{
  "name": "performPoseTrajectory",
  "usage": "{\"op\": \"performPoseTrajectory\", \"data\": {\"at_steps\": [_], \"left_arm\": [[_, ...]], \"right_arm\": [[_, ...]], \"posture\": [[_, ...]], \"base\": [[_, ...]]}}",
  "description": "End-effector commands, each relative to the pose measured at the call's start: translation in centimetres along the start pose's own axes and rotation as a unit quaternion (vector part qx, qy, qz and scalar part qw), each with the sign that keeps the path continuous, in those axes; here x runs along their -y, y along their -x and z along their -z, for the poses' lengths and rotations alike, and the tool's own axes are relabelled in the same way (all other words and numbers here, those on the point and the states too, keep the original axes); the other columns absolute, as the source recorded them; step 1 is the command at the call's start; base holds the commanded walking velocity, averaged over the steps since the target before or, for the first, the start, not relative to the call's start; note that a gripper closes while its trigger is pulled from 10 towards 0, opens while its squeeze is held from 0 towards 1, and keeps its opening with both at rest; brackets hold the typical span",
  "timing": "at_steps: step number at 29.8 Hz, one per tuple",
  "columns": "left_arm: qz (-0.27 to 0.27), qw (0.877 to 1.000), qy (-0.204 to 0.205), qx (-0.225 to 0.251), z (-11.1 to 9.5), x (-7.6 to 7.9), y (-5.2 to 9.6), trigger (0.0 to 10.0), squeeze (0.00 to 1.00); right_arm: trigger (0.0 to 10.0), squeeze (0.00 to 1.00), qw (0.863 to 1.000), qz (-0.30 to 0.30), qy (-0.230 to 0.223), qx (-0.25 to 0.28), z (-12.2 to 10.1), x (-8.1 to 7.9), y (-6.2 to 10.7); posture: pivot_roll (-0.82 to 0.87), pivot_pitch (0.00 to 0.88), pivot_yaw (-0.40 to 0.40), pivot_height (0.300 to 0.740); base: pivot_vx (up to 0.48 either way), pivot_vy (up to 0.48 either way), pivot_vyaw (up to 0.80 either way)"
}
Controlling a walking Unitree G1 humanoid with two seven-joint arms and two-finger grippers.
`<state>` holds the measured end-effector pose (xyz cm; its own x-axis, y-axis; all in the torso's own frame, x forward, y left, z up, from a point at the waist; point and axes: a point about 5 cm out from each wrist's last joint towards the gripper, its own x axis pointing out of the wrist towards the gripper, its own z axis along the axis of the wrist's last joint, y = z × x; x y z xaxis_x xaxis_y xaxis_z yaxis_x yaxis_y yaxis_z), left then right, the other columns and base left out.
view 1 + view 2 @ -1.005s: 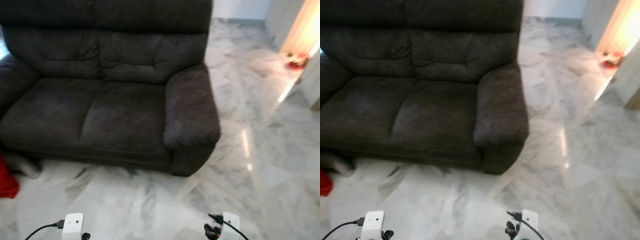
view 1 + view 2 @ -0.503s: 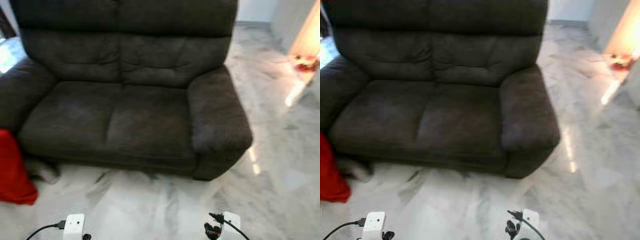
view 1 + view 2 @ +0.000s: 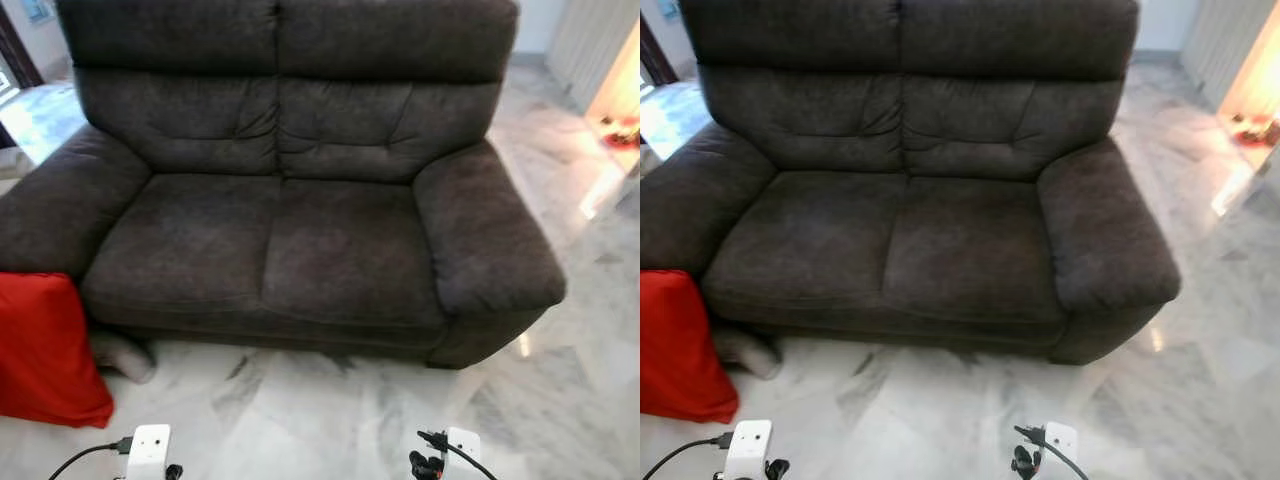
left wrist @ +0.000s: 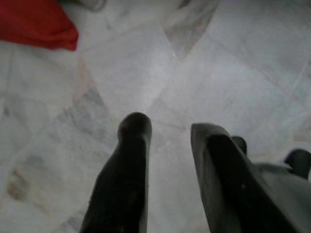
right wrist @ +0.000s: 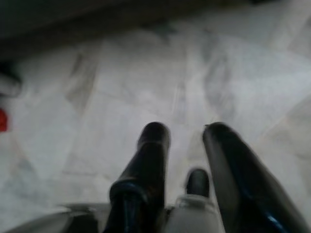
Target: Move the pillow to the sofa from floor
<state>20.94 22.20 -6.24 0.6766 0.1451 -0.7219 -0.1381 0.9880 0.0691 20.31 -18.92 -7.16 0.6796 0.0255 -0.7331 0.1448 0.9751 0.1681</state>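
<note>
The red pillow (image 3: 45,345) stands on the marble floor (image 3: 330,420), leaning against the dark sofa (image 3: 300,230) at its left armrest, well off to the robot's left. Left pincer (image 4: 167,131) hangs over bare tile, fingers apart, empty; right pincer (image 5: 187,133) likewise parted and empty. The pillow looks soft and light, likely to sag, so the near upper corner or top edge seems the best hold.

No readable text, labels, brands, numbers or signs anywhere in these views.
</note>
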Motion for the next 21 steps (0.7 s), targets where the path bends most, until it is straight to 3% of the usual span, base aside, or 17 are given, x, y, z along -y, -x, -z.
{"op": "performPoseTrajectory", "data": {"at_steps": [1,4,21], "left_arm": [[-0.010,1.000,0.001,-0.019,1.11,-0.70,0.28,10.0,0.00],[-0.010,1.000,0.000,-0.020,1.17,-0.73,0.29,10.0,0.00],[-0.009,1.000,-0.006,-0.016,0.84,-1.05,0.25,10.0,0.00]], "right_arm": [[10.0,0.00,1.000,-0.003,0.000,-0.003,0.25,-0.32,-0.01],[10.0,0.00,1.000,-0.001,-0.003,-0.005,0.25,-0.31,-0.03],[10.0,0.00,0.999,0.014,-0.037,0.003,0.39,-0.14,0.04]], "posture": [[0.04,0.146,0.035,0.740],[0.03,0.156,0.035,0.740],[0.03,0.161,0.047,0.740]], "base": [[0.000,0.480,0.80],[0.000,0.480,0.70],[0.000,0.480,0.00]]}}
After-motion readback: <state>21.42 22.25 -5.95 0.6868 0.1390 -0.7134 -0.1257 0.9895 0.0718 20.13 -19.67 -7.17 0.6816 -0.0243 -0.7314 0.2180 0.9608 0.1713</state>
